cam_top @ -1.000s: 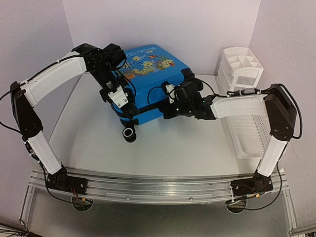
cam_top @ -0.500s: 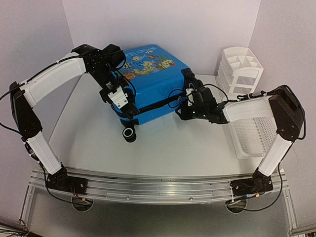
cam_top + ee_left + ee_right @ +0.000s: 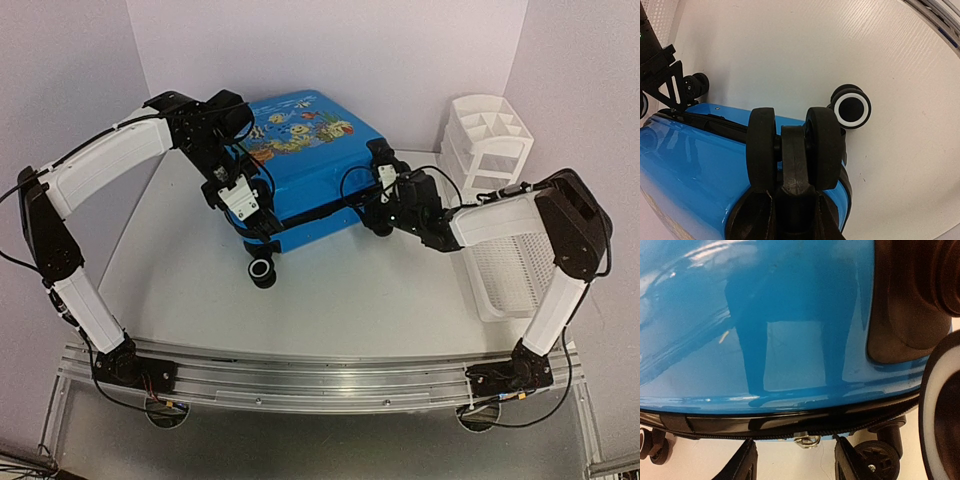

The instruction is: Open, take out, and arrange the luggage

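Observation:
The luggage (image 3: 310,150), a bright blue hard-shell suitcase with a fish print on its lid, lies flat at the back of the table. My left gripper (image 3: 257,220) is at its near-left corner. In the left wrist view this gripper (image 3: 795,202) is shut on the black strut of a double wheel (image 3: 822,145). My right gripper (image 3: 381,216) is at the suitcase's right front corner. In the right wrist view it (image 3: 795,462) is open, its fingers (image 3: 742,462) either side of a small metal zip pull (image 3: 807,441) on the black zip band (image 3: 765,422), without touching it.
A white slatted basket (image 3: 505,270) stands along the right edge, with a white compartment organiser (image 3: 490,135) behind it. Another suitcase wheel with a white ring (image 3: 262,270) sticks out toward me. Purple walls close the back and sides.
My right gripper has slid right along the suitcase's front edge toward its right corner and gone from shut to open. The left arm has not moved.

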Controlling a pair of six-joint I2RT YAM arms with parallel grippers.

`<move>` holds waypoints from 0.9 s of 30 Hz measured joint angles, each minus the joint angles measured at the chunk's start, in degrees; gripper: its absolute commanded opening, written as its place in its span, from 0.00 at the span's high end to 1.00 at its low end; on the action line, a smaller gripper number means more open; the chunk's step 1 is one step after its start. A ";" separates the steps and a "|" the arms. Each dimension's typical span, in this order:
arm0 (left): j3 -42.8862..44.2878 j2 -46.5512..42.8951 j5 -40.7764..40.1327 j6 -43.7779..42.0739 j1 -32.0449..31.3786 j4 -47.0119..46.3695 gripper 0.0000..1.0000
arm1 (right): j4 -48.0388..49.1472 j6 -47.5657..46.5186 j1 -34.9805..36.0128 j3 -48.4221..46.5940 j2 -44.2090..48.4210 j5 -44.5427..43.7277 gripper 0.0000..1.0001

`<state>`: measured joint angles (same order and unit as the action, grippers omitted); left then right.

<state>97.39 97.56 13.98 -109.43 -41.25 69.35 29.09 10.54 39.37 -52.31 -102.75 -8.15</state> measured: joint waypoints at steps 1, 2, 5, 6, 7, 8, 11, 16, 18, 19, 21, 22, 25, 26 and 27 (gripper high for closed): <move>-0.03 0.00 0.00 0.00 0.00 -0.02 1.00 | 0.69 0.00 -0.18 -0.16 -0.67 0.09 0.58; -0.03 0.00 0.02 0.00 0.00 -0.05 1.00 | 1.19 -0.01 -0.32 -0.38 -1.31 0.25 0.61; -0.03 0.00 0.06 0.00 0.00 -0.14 1.00 | 1.74 0.08 -0.62 -1.59 -3.26 0.86 0.69; -0.03 0.00 0.11 0.00 0.00 -0.17 1.00 | 1.74 0.10 -0.68 -1.83 -3.66 0.90 0.74; -0.03 0.00 0.16 0.00 0.00 -0.19 1.00 | 1.70 0.11 -0.72 -1.98 -3.95 0.91 0.78; -0.03 0.00 0.20 0.00 0.00 -0.20 1.00 | 1.67 0.13 -0.73 -2.13 -4.21 0.92 0.84; -0.03 0.00 0.26 0.02 0.00 -0.22 1.00 | 1.31 0.22 -0.82 -2.40 -4.50 0.91 0.93; -0.05 0.00 0.34 0.07 0.00 -0.32 1.00 | 1.22 0.60 -1.00 -2.45 -4.67 0.46 1.00; -0.05 0.00 0.39 0.08 0.00 -0.33 1.00 | 1.24 0.66 -1.04 -2.45 -4.72 0.24 1.00; -0.05 0.00 0.39 0.09 0.00 -0.33 1.00 | 1.24 0.68 -1.06 -2.44 -4.73 0.19 1.00; -0.05 0.00 0.39 0.12 0.00 -0.33 1.00 | 1.24 0.70 -1.08 -2.43 -4.73 0.20 1.00; -0.05 0.00 0.39 0.16 0.00 -0.34 1.00 | 1.24 0.71 -1.08 -2.43 -4.73 0.29 1.00; -0.11 -0.03 0.39 0.22 0.00 -0.41 1.00 | 1.21 1.01 -1.13 -2.43 -4.73 0.89 1.00; -0.28 -0.10 0.39 0.24 0.00 -0.53 1.00 | 1.20 1.13 -1.14 -2.43 -4.73 1.08 1.00; -0.37 -0.19 0.39 0.25 0.00 -0.62 1.00 | 1.17 1.34 -1.14 -2.43 -4.73 1.32 1.00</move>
<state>97.02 97.37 14.37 -109.17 -41.25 68.72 30.26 11.88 38.22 -54.74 -107.48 -6.83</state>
